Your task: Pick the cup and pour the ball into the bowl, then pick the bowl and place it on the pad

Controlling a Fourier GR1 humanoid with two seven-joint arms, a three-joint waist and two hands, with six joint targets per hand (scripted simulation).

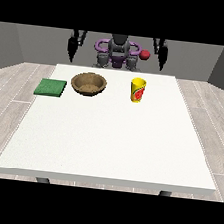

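A yellow cup (138, 90) with a red mark stands upright on the white table (106, 142), at the far side and right of centre. A small red ball (145, 54) shows well above the cup, level with the robot's chest; nothing visibly holds it. A brown bowl (89, 83) sits left of the cup, and a flat green pad (51, 87) lies at the table's left edge beside it. Both hands hang behind the table's far edge, away from all objects: the hand at the view's left (71, 51) and the hand at the view's right (161, 58) point downwards, holding nothing.
The robot's torso (118, 53) stands behind the middle of the far edge. The white tabletop stretches wide towards the camera in front of the three objects. Grey floor surrounds the table.
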